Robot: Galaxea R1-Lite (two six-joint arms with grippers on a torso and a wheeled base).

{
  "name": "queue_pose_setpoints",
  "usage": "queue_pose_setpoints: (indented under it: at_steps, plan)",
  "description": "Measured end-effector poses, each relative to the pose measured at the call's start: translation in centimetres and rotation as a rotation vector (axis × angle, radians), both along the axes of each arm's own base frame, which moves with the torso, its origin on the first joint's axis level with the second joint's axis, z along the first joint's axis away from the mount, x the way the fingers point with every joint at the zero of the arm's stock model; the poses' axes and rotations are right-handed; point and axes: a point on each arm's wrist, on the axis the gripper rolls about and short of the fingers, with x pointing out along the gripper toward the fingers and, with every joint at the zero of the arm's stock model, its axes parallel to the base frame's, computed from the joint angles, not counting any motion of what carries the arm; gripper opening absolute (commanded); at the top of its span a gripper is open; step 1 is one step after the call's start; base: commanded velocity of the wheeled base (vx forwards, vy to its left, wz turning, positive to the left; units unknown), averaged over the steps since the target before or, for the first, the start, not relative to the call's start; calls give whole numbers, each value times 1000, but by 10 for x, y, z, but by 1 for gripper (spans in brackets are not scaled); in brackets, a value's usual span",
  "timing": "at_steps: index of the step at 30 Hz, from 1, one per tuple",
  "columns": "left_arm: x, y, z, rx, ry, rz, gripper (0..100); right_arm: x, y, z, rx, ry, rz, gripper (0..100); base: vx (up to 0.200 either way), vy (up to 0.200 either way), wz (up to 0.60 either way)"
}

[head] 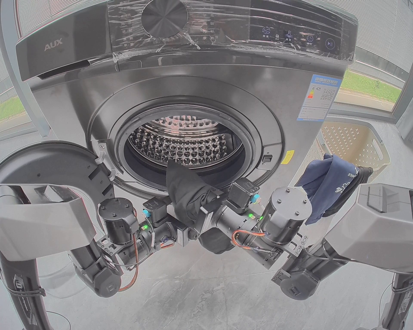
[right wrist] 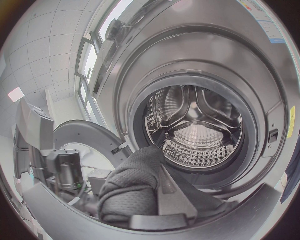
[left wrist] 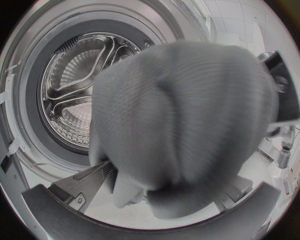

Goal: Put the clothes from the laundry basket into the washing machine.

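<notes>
Black, fine mesh-knit on the garment [head: 187, 193], silver-grey across the washing machine [head: 193, 81] with dimpled steel in the drum [head: 185, 146], navy with white print on the cloth [head: 327, 184], beige, hole-dotted on the laundry basket [head: 352, 142].

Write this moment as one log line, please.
black garment held before washing machine opening | right gripper shut on it | drum empty | blue garment on laundry basket

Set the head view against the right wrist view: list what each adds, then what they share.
Head view adds: the laundry basket beside the washing machine, and the control dial. Right wrist view adds: ceiling tiles and the drum's raised ribs. Shared: the black garment at the drum mouth and the open door.
</notes>
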Motion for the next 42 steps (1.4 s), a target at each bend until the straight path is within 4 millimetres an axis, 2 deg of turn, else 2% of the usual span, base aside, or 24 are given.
queue_pose_setpoints:
  at_steps: [5,12,13,20,28,35,42]
  plan:
    - [18,-3,-6,-11,-12,21,100,-16,5,-1,-11,14,33,0,0,0,0]
    - [33,-6,-13,-19,-24,46,100,-23,5,1,-5,20,41,0,0,0,0]
    - [34,-6,-13,-20,-26,47,0,-23,5,2,-5,20,41,0,0,0,0]
    - [44,-10,-8,-56,-53,72,0,-22,3,2,-2,22,35,0,0,0,0]
    - [48,0,3,-82,-73,108,0,-8,-15,-1,-8,44,-23,0,0,0,0]
    - [27,13,14,-77,-48,112,0,5,-28,-8,-24,65,-74,0,0,0,0]
    - [1,25,34,-105,-42,106,0,14,-25,-26,-49,90,-94,0,0,0,0]
